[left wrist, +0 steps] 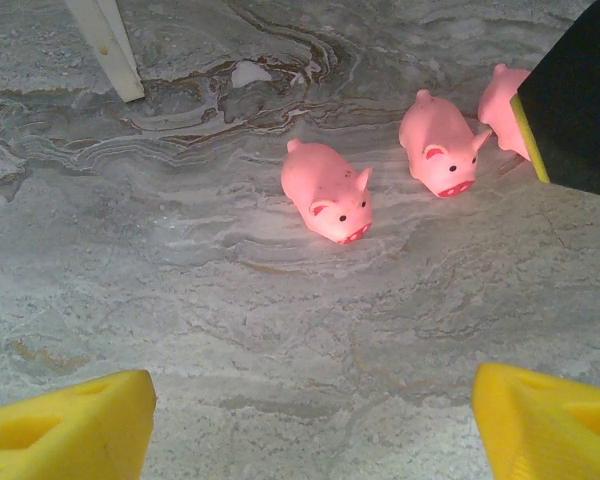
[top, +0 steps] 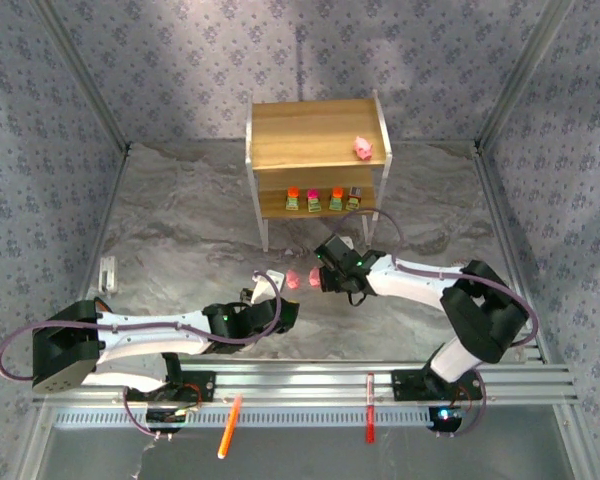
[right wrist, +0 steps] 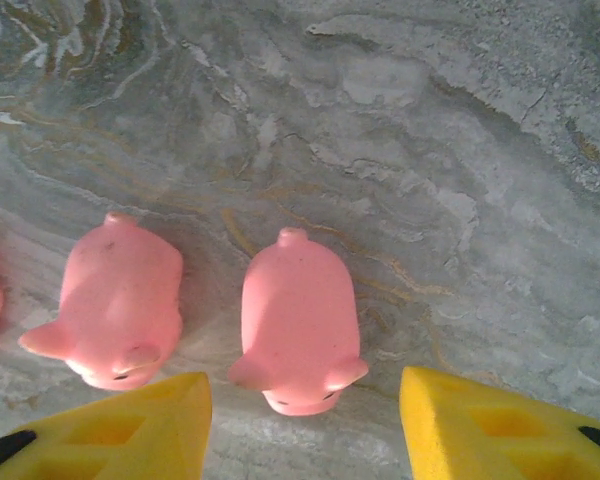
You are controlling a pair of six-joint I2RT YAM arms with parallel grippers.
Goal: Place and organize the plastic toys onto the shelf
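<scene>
Your left end effector is wide open w/ nothing in it. Its yellow fingers hang low over the bench, short of the pigs. Your right end effector is only part open and grips nothing. The right pig lies just ahead of its tips, lined up w/ the gap, snout end toward the wrist cam, apart from both fingers.

Three pink pigs lie in a left-right row on the bench, mid-scene, btwn the two end effectors. From the left wrist cam you get the left pig, the middle pig, then the right pig, partly hidden behind the black body of the right end effector. They're close together, w/ small gaps btwn them.

The shelf stands at far centre. A fourth pig sits on the top board near its right edge. Four blocky toys stand in a row on the lower board, centre to right.

An orange pen and a red pen lie at the near edge by the arm bases.
</scene>
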